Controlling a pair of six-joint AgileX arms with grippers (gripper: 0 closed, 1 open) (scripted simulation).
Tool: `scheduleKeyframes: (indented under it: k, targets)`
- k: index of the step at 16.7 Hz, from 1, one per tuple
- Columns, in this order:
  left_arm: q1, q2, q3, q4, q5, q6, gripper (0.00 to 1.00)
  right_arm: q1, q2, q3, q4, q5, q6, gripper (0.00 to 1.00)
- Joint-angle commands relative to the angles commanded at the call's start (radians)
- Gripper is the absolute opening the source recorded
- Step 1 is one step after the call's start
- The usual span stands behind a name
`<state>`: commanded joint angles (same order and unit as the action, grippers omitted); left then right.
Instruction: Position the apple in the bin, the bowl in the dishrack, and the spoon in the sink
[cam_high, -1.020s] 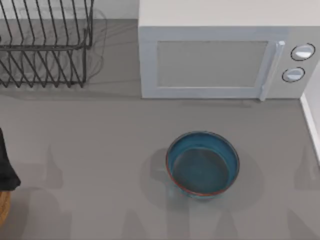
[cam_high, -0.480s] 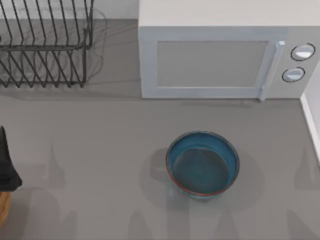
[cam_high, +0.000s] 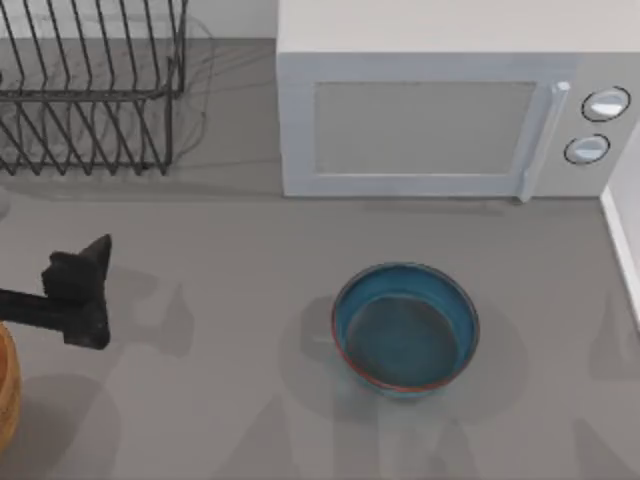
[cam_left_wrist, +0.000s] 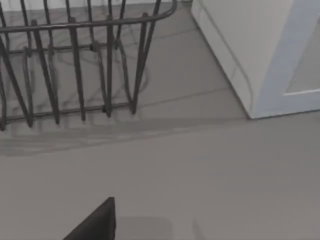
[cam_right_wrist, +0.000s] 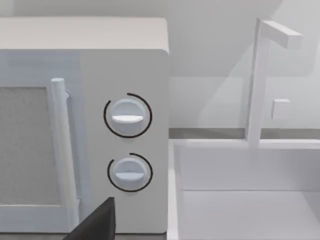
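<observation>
From above, the left gripper (cam_high: 85, 290) hangs over the table's left side, just beside the bin (cam_high: 6, 385) whose brown curved edge peeks in at the left border, and I cannot tell how its fingers stand; the bowl (cam_high: 405, 328) sits upright on the grey table (cam_high: 230, 400), well to the right, in front of the white microwave (cam_high: 440, 110), while the dishrack (cam_high: 90, 90) stands at the far left. The left wrist view faces the dishrack (cam_left_wrist: 75, 65) and the microwave's corner (cam_left_wrist: 260, 55) across bare tabletop. The right wrist view faces the microwave's two dials (cam_right_wrist: 128, 145), with the white sink (cam_right_wrist: 245, 190) and its tap (cam_right_wrist: 262, 75) beside it.
</observation>
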<state>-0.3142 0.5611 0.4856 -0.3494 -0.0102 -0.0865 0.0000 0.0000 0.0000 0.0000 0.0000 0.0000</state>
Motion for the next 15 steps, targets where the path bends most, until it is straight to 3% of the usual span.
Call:
scheduleKeyframes:
  k: [10, 15]
  targets:
    - [-0.461, 1.216, 0.964, -0.678, -0.021, -0.302, 1.0, 0.0, 0.0, 0.0, 0.0, 0.0, 0.0, 1.0]
    - [-0.607, 1.632, 1.457, -0.968, -0.028, -0.515, 1.0, 0.0, 0.0, 0.0, 0.0, 0.0, 0.0, 1.0]
